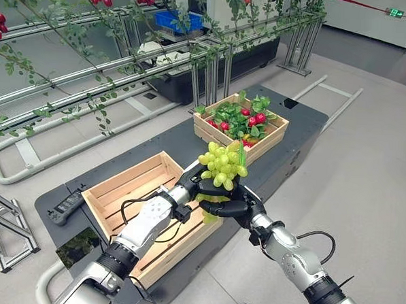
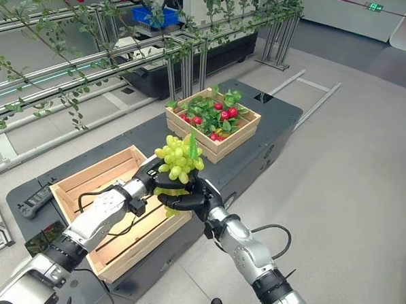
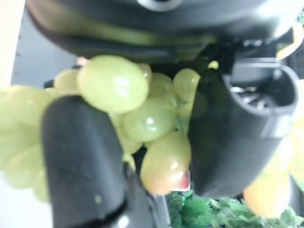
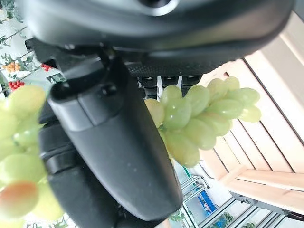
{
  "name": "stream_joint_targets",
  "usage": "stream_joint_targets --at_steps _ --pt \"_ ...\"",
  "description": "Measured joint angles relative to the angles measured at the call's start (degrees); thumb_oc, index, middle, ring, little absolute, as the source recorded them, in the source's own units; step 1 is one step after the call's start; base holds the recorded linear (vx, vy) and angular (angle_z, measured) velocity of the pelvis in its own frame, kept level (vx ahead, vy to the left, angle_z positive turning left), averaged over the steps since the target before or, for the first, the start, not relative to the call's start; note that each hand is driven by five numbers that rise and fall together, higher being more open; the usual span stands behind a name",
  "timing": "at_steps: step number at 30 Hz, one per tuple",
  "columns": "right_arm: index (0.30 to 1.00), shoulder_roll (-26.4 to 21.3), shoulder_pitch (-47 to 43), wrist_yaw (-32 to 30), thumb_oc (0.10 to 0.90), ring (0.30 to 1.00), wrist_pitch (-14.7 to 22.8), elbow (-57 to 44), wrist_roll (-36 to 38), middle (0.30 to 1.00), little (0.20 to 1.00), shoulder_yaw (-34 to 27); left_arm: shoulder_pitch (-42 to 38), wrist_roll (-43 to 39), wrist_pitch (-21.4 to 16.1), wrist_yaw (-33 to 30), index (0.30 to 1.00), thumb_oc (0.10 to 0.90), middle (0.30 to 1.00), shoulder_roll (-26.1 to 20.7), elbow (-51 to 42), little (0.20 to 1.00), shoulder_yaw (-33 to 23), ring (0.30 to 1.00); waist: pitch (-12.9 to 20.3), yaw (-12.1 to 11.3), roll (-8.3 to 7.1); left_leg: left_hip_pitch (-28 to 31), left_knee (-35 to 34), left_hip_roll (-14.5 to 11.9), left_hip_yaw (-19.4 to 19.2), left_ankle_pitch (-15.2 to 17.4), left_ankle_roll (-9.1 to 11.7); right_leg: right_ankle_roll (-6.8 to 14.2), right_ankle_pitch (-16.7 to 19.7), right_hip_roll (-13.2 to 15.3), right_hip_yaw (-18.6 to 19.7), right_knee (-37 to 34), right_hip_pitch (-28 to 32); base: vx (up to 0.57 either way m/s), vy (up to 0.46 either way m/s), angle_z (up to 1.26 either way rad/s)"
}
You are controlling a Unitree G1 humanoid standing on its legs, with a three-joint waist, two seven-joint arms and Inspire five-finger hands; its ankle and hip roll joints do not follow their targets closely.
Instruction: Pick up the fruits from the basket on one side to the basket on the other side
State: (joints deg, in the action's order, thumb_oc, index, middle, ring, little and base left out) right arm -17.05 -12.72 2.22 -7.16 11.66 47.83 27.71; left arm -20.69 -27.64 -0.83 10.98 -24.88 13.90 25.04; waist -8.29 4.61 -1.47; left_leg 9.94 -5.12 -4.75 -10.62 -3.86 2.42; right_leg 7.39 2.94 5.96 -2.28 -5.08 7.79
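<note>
I have both arms stretched forward and angled inward, so the two hands meet in front of me. My left arm (image 1: 141, 229) comes in from the lower left with the forearm rising toward the middle. My left hand (image 1: 191, 184) sits with its fingers (image 3: 83, 156) curled round the bunch of grapes (image 1: 223, 164). My right arm (image 1: 294, 260) reaches in from the lower right, elbow low, wrist turned inward. My right hand (image 1: 229, 206) is just under and beside the left one, its fingers still open at the bunch. The two hands are touching or nearly so.
</note>
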Motion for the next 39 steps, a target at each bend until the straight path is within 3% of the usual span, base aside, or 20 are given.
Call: stream_joint_targets --at_steps 1,2,3,15,16,17,31,39 --pt "0.655 0.37 -0.01 -0.06 0.637 0.655 0.00 0.69 0.17 0.655 0.655 -0.05 0.00 -1.04 -0.02 0.30 0.300 0.400 0.300 0.24 -0.12 0.300 0.03 0.300 0.02 -0.02 -0.03 -0.01 0.00 0.00 0.00 0.00 0.00 0.00 0.00 0.04 0.00 0.00 -0.01 0.00 0.000 0.00" --pt "0.347 0.58 -0.02 -0.13 0.431 0.347 0.00 1.02 0.40 0.347 0.347 -0.06 0.00 -1.91 -0.02 0.47 0.300 0.400 0.300 0.25 -0.16 0.300 0.14 0.300 0.03 -0.01 -0.03 -0.01 0.00 0.00 0.00 0.00 0.00 0.00 0.00 0.04 0.00 0.00 -0.01 0.00 0.000 0.00" --pt "0.300 0.84 -0.03 -0.21 0.400 0.300 0.01 1.43 0.46 0.300 0.300 -0.07 0.00 -2.44 -0.02 0.57 0.300 0.400 0.300 0.45 -0.28 0.300 0.36 0.300 0.04 0.00 -0.03 -0.01 0.00 -0.01 0.00 0.00 0.00 -0.01 -0.01 0.04 0.00 0.00 -0.01 0.00 0.000 0.00" --pt "0.300 1.96 -0.01 -2.25 0.400 0.300 0.41 1.82 2.11 0.300 0.300 -0.02 -1.56 -2.43 -1.29 0.22 0.300 0.400 0.300 1.62 -0.85 0.300 0.45 0.300 0.09 0.09 0.05 -0.02 0.00 -0.03 0.08 0.00 0.00 -0.03 -0.02 0.02 0.00 0.00 0.00 0.00 0.000 0.00" --pt "0.300 1.97 0.00 -2.26 0.400 0.300 0.43 1.84 2.11 0.300 0.300 -0.02 -1.58 -2.43 -1.30 0.20 0.578 0.585 0.578 1.72 -0.87 0.578 0.44 0.578 0.14 0.23 0.14 -0.02 0.00 -0.03 0.07 0.00 0.00 -0.03 -0.02 0.03 0.01 0.00 -0.01 0.00 0.000 0.00" --pt "0.300 1.98 -0.01 -2.33 0.400 0.300 0.45 1.99 2.10 0.300 0.300 -0.03 -1.58 -2.43 -1.30 0.21 0.900 0.800 0.900 1.79 -1.03 0.900 0.46 0.900 0.18 0.31 0.21 -0.04 0.00 -0.03 0.06 0.00 0.00 -0.03 -0.02 0.03 0.02 0.00 -0.02 0.00 0.000 0.00" --pt "0.300 1.96 -0.02 -5.69 0.400 0.300 3.81 2.24 0.06 0.300 0.300 -0.71 -1.57 -1.10 -1.28 -3.98 0.900 0.800 0.900 3.76 -1.58 0.900 0.97 0.900 0.64 0.53 0.98 -0.09 0.00 -0.07 -0.24 0.01 -0.01 -0.03 -0.02 -0.01 0.14 -0.01 -0.23 0.00 0.000 -0.01" --pt "0.300 1.88 0.00 -6.12 0.400 0.300 3.81 2.25 -0.41 0.300 0.300 -1.76 -1.56 2.70 -1.28 -7.09 0.900 0.800 0.900 3.73 -1.48 0.900 0.95 0.900 0.72 0.59 1.12 -0.08 -0.01 -0.08 -0.38 0.02 -0.01 -0.03 -0.02 -0.04 0.27 -0.01 -0.31 0.00 0.000 0.00"
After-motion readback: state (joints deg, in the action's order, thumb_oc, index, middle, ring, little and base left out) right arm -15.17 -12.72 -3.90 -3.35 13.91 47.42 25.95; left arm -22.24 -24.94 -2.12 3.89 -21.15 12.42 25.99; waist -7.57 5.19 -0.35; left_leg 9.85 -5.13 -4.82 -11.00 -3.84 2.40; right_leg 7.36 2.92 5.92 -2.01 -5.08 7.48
